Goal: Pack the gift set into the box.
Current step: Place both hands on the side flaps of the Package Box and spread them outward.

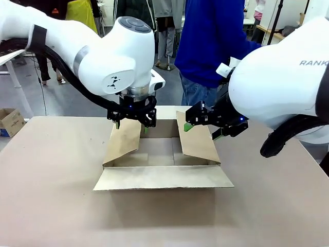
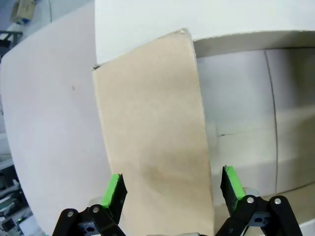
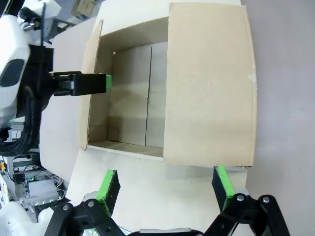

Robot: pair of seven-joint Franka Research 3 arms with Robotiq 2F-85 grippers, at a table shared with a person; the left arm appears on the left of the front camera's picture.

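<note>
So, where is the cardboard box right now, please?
In the front view the open box sits at the middle of the table, between the left pincer over its left flap and the right pincer over its right flap.

A flat, pale-brown tabletop (image 1: 51, 170) lies beneath the left jaws and the right jaws and spreads well out to either side of them. Past both, at the tabletop's far edge, stands a person in a bright blue top (image 1: 211, 41) and blue jeans (image 1: 198, 92). Well off to the left of the left jaws, a small brown cardboard box with blue print (image 1: 10, 122) sits on the grey floor (image 1: 67, 98). Far behind the left jaws hangs a yellow garment (image 1: 79, 13).
</note>
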